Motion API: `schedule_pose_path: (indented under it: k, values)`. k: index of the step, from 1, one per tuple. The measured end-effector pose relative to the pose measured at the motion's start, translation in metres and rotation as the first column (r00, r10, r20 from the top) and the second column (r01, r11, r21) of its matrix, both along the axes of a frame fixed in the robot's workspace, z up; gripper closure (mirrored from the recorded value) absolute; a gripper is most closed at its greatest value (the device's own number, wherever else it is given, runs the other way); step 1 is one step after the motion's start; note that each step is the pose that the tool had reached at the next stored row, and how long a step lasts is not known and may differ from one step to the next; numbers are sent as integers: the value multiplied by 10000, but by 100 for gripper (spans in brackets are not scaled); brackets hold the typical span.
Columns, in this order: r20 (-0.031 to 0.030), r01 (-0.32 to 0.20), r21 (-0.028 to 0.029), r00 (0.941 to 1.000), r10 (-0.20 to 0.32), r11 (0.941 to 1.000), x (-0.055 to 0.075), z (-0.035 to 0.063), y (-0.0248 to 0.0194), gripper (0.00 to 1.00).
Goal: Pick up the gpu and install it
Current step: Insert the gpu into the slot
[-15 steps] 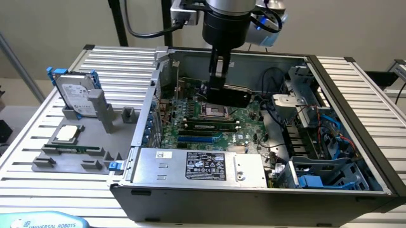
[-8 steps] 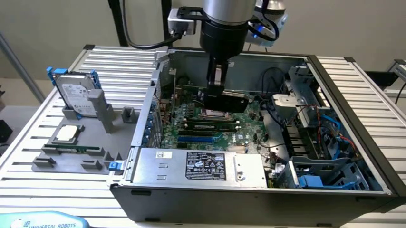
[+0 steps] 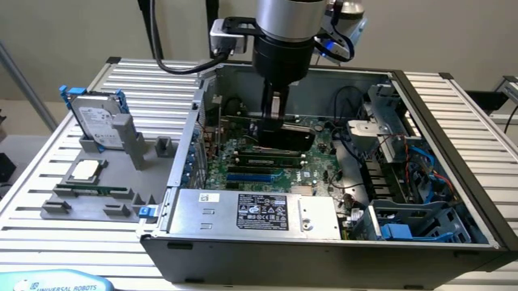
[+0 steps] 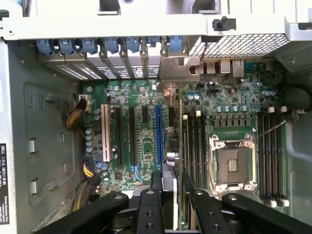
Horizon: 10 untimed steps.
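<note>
This is looking like a robotics lab or test bench. A robot arm (image 3: 283, 36) is hanging over an open computer case (image 3: 283, 254) sitting on a slatted metal table (image 3: 453, 115), its gripper (image 3: 277, 118) gripping the gpu (image 3: 287, 136). A grey holder (image 3: 89, 203) is propping a hard drive (image 3: 97, 124) upright beside loose parts. A device marked Universal Robots (image 3: 57, 284) is lying at the table's edge.

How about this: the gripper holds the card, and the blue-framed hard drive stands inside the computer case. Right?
No: the exterior view shows the hard drive standing outside the case, on the grey holder. The gripper does hold the gpu.
</note>
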<state>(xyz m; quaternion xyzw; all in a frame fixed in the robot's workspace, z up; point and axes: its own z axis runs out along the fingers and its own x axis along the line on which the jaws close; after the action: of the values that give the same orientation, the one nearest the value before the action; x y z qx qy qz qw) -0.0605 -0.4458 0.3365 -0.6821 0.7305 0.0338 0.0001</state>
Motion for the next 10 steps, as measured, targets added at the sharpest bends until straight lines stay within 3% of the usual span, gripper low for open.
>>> schedule_pose_path:
  k: [6, 10]
  values:
    - [3, -32, 1, 10000, 32, 10000, -60, -50, -72, 73]
    - [113, -48, 0, 9999, 48, 10000, -140, -88, -98, 73]
